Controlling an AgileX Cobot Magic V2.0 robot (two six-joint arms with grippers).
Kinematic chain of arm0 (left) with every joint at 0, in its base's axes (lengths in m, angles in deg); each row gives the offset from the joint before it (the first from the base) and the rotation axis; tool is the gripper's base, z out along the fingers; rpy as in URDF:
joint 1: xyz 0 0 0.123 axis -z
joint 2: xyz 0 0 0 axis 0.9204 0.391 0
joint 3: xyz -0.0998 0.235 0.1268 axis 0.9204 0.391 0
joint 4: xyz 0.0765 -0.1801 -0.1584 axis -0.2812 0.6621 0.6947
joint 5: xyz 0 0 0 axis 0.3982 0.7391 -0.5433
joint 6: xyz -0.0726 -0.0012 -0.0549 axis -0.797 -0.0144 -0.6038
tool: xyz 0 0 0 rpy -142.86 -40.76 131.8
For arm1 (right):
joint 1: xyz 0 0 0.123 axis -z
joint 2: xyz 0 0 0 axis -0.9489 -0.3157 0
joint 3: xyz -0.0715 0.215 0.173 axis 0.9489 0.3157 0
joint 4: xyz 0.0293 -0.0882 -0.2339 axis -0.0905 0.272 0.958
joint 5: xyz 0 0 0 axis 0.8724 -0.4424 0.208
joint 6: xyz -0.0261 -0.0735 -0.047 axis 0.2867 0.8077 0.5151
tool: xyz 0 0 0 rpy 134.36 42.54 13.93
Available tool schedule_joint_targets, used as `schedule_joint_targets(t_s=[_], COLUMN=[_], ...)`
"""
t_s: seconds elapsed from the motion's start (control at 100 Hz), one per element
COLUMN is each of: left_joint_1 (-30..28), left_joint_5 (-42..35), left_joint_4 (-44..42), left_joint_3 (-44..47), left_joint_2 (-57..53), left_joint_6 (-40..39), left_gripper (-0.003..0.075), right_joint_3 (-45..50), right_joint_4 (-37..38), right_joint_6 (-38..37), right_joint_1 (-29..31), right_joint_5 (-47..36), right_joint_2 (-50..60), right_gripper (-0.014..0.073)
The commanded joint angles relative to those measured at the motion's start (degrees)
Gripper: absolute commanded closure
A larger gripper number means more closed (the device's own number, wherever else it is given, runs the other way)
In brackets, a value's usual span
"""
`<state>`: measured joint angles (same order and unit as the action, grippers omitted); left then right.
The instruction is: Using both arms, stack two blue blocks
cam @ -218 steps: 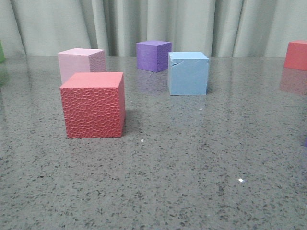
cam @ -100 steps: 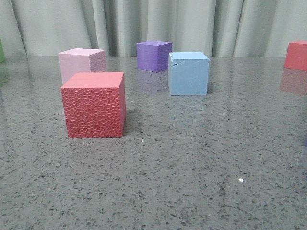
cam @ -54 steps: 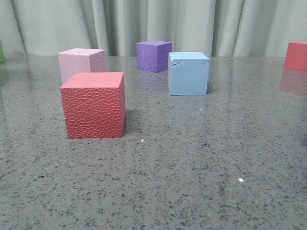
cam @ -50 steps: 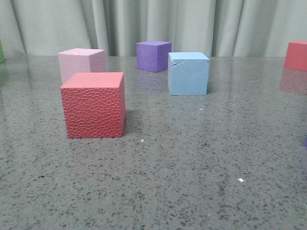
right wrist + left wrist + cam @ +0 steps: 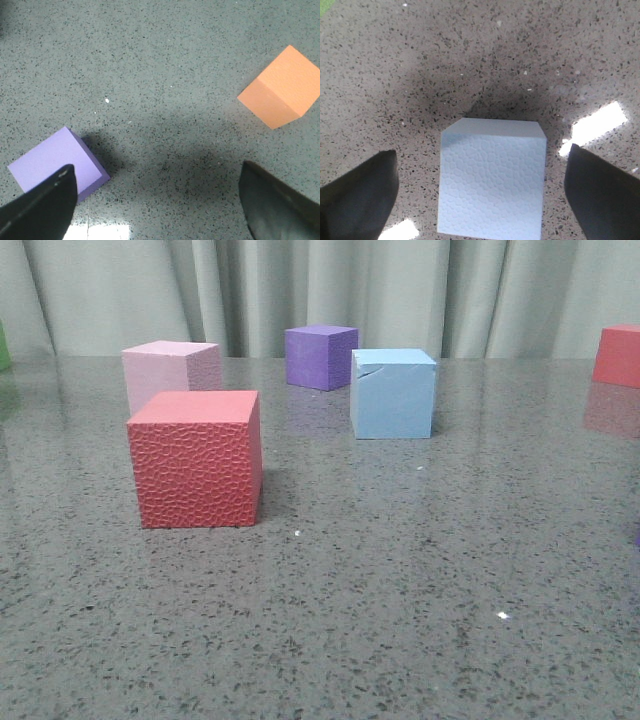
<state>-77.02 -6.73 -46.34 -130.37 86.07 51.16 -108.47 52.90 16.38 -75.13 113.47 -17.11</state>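
While the left gripper (image 5: 480, 200) is hovering with fingers spread either side of one pale blue foam cube (image 5: 491, 182), untouched, the cracked blue cube (image 5: 392, 392) is sitting toward the speckled table's (image 5: 400, 590) far edge. Right gripper (image 5: 157, 205) is hanging spread between a purple cube (image 5: 52, 162) and an orange cube (image 5: 282, 87).

speckled grey table (image 5: 400, 590), foam cubes (image 5: 195, 460)

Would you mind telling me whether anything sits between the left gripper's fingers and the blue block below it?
Nothing visible does. The left gripper is open, with the blue block between its fingers and only bare table on either side.
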Motion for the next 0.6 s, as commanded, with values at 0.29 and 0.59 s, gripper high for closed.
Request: schedule_joint_targets(t_s=[0.29,0.59], left_joint_1=[-0.07,-0.07], left_joint_5=[1.78,1.78], left_joint_4=[0.89,0.78], left_joint_3=[0.98,1.59], left_joint_2=[-2.03,-1.55], left_joint_6=[0.08,-0.28], left_gripper=[0.008,0.008], right_joint_3=[-1.31,-1.31], right_joint_4=[0.6,0.65], right_joint_6=[0.35,0.35], right_joint_1=[0.38,0.38], right_joint_5=[-3.27,-3.27], right_joint_2=[0.41,0.41], right_gripper=[-0.0053,-0.0053])
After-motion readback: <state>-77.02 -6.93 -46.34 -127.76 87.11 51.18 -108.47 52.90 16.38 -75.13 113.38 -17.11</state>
